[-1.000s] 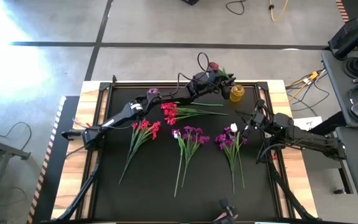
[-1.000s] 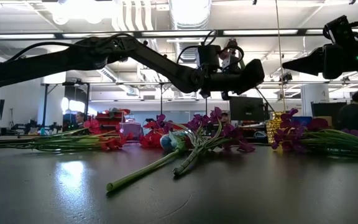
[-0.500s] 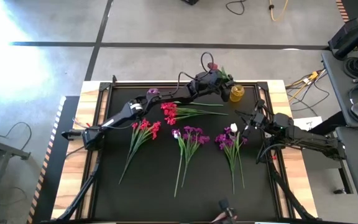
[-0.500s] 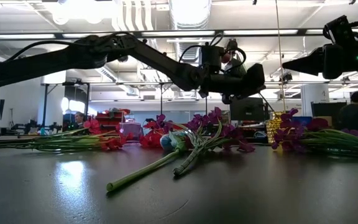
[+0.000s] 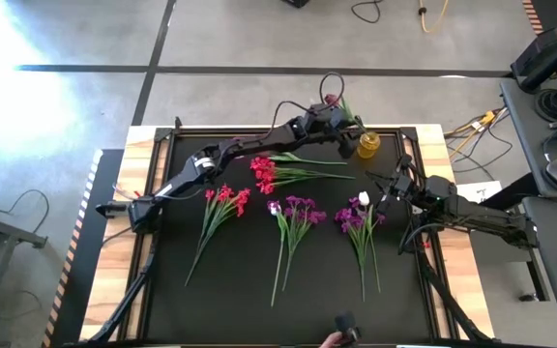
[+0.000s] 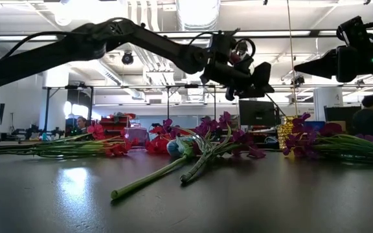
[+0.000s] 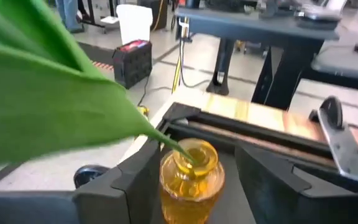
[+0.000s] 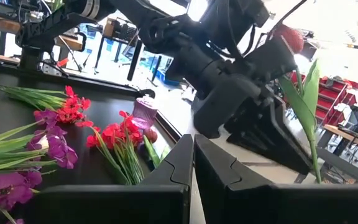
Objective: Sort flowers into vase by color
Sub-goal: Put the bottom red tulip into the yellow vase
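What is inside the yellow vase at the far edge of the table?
A green flower stem reaches into the neck of the yellow vase, just under the left claw. How deep the stem goes is hidden by the glass.

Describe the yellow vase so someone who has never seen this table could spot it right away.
Start at the black table mat and go to its far edge, near the right corner. The yellow vase stands there upright, just beyond the left end effector, with a green stem dropping into its mouth. It is the only amber glass piece; the flowers lie flat, and a pink vase sits apart.
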